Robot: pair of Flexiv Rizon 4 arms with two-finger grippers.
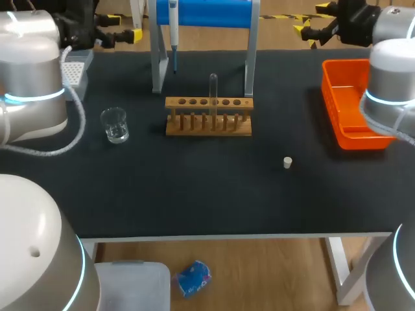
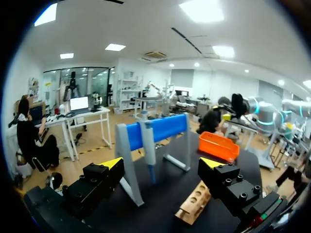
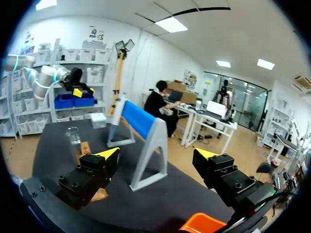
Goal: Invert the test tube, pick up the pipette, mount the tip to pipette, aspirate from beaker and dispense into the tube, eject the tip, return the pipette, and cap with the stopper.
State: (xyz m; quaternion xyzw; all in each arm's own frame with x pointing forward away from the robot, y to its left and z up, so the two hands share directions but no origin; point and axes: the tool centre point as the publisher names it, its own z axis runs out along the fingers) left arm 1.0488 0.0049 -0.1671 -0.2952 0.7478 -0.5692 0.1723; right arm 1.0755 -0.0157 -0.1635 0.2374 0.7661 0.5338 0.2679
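The left gripper is held with fingers spread and nothing between them, near the table's far left corner. The right gripper is likewise spread and empty, at the far right, beyond the orange bin. The test tube stands in the wooden rack, near its middle; which end is up cannot be made out. The risk is judged to lie in the first grasp: thin, clear glass squeezed off-centre could slip, or the probably light rack be tipped. The pipette, hung just behind on the blue stand, could be knocked by an arm reaching in. The beaker and small stopper, well apart, could be swept aside.
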